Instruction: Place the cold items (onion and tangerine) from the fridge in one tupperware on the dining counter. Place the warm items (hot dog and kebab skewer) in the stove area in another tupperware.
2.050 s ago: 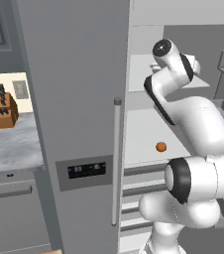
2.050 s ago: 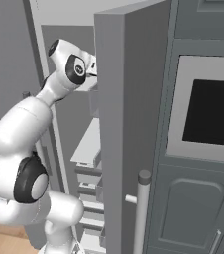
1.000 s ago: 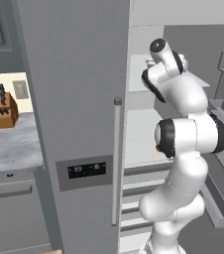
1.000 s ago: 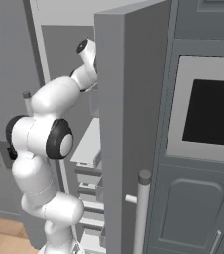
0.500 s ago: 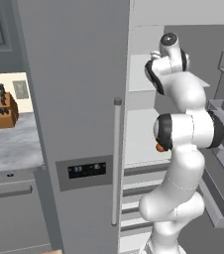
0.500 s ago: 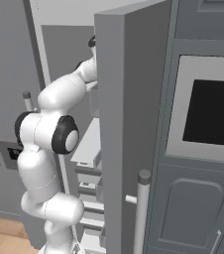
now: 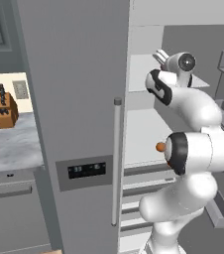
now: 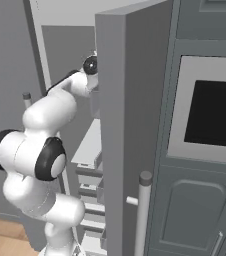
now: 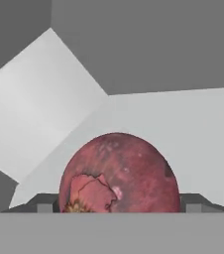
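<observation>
A red onion (image 9: 119, 171) lies on the white upper fridge shelf (image 9: 198, 129), close in front of the hand camera. My gripper (image 9: 119, 206) is shut on the onion; the dark fingertips (image 9: 45, 203) press against its two sides. From the left base view, the arm reaches into the upper shelf and the hand (image 7: 159, 55) is deep inside the fridge. A small orange tangerine (image 7: 160, 147) rests on the shelf below, partly behind the arm's elbow. The hot dog, kebab skewer and tupperware are out of view.
The open right fridge door (image 8: 130, 125) stands close beside the arm, with door bins (image 7: 222, 214) on its inner side. The closed left door has a long handle (image 7: 116, 163). A knife block (image 7: 4, 106) sits on the counter at left. A wall oven (image 8: 212, 112) is at right.
The arm has stretched further into the upper fridge shelf, and the jaws have narrowed from fully open onto the onion.
</observation>
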Robot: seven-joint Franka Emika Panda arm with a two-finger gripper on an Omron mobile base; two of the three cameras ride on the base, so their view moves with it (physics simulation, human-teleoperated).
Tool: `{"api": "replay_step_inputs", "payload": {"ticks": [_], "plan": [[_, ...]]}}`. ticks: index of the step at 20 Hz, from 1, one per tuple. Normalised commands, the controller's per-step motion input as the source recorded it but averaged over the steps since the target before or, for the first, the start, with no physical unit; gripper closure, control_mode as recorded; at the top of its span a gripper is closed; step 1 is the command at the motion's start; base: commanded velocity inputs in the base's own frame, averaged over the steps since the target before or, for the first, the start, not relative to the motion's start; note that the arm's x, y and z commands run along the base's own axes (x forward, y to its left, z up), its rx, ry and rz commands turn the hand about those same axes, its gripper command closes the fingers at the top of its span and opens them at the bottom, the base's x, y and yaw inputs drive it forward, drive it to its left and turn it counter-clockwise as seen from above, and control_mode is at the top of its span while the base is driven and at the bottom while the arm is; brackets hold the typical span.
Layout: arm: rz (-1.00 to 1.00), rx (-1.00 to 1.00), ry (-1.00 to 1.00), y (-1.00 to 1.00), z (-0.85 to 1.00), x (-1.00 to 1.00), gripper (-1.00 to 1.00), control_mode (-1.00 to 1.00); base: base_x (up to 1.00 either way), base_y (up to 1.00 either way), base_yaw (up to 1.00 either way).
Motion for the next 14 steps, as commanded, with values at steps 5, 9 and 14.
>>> {"api": "replay_step_inputs", "payload": {"ticks": [5, 9, 14], "plan": [[0.04, -0.02, 0.01, 0.76, 0.92, -1.00, 1.00, -1.00, 0.00, 0.00, 0.00], [0.03, -0.16, -0.01, 0.76, 0.12, -1.00, 1.00, -1.00, 0.00, 0.00, 0.00], [0.03, -0.03, -0.18, 0.05, -0.35, -1.00, 1.00, -1.00, 0.00, 0.00, 0.00]]}}
